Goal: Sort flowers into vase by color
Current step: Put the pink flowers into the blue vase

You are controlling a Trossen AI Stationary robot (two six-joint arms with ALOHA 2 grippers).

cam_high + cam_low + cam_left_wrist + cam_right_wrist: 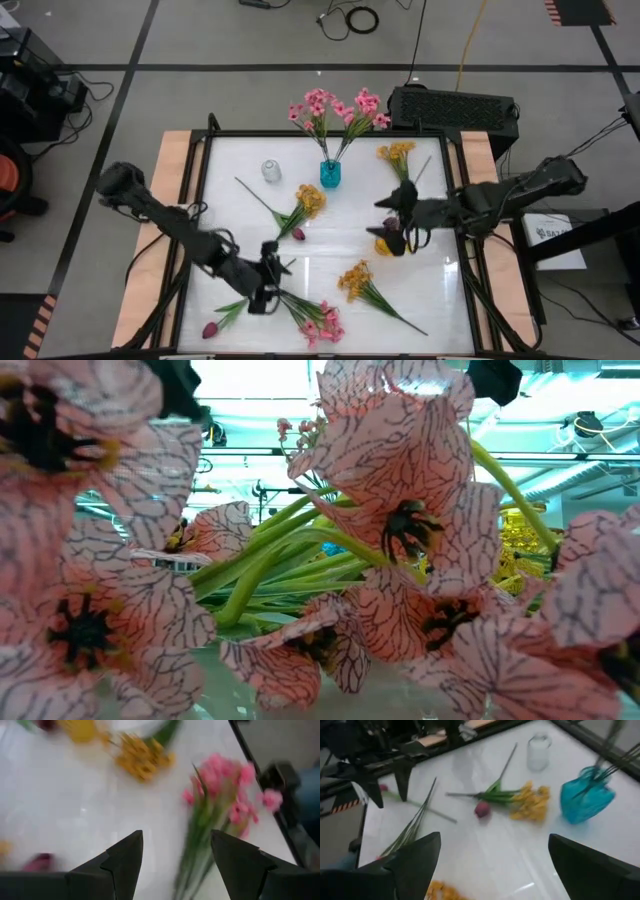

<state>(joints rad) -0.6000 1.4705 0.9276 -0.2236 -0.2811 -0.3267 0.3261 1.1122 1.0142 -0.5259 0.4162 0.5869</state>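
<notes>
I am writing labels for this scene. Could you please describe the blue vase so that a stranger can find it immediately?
Look at the white table from above and go to the middle of its far edge. There stands the small blue vase, with pink flowers already in it. The clear glass jar beside it is colourless and empty.

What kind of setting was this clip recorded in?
Most likely a robotics lab or workshop, not a home. A framed white work table stands on a grey floor with taped lines, loose cables lie about, and a black equipment box sits beside the table.
</notes>
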